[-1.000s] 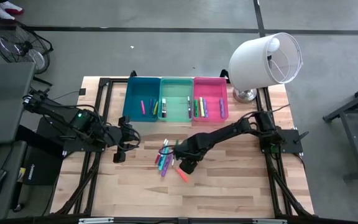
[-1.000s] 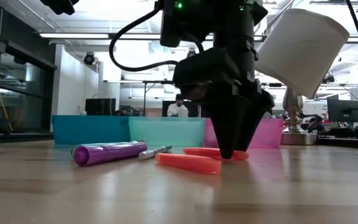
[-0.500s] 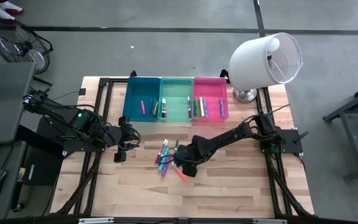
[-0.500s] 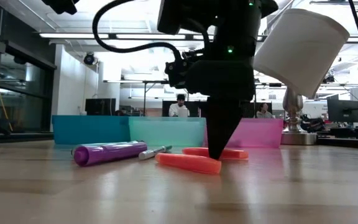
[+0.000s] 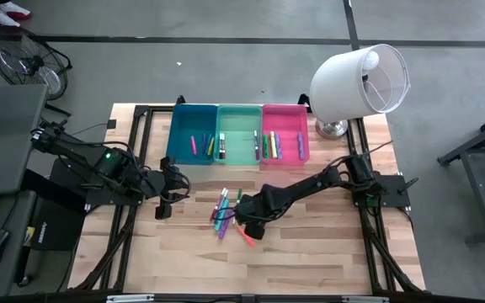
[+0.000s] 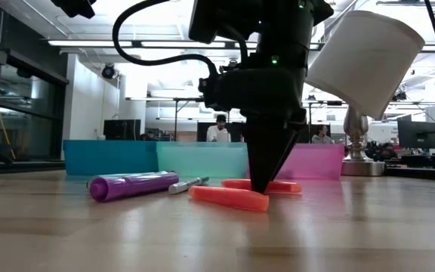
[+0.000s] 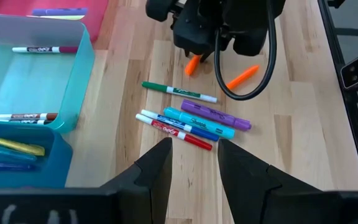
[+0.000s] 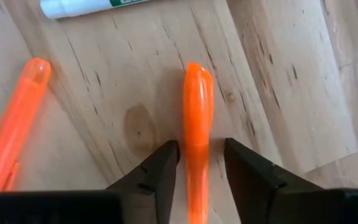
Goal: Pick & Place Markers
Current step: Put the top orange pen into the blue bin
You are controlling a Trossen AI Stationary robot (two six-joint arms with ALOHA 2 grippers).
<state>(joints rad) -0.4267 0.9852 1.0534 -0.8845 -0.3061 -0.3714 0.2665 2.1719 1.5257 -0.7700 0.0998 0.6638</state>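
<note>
the right gripper (image 8: 194, 163) is down at the surface (image 5: 310, 252) in the middle, its jaws straddling an orange marker (image 8: 196, 118) that lies flat on the wood. the jaws stand a little wider than the marker, one on each side; whether they press it yet cannot be told. a second orange marker (image 8: 12, 121) lies just beside it, apart, and the end of a white marker with green print (image 8: 98, 5) lies near.

in the low view the right gripper's dark tip (image 6: 265, 162) meets the wood between the two orange markers (image 6: 229, 197), with a purple marker (image 6: 133, 185) and a thin white one (image 6: 186, 184) off to one side.

the left gripper (image 7: 193, 163) hangs over the left part of the surface, jaws parted and holding nothing. ahead of it lies a loose cluster: a green-capped marker (image 7: 179, 92), a purple marker (image 7: 215, 114), a teal one (image 7: 197, 123), a blue one (image 7: 185, 127) and a red one (image 7: 174, 131), close together and partly touching.

at the far edge stand three bins side by side: blue (image 5: 194, 133), mint (image 5: 238, 133) and pink (image 5: 285, 132), each with a few markers inside. a white lamp (image 5: 360, 80) stands right of the pink bin. beyond the surface, people sit at desks in the room.
</note>
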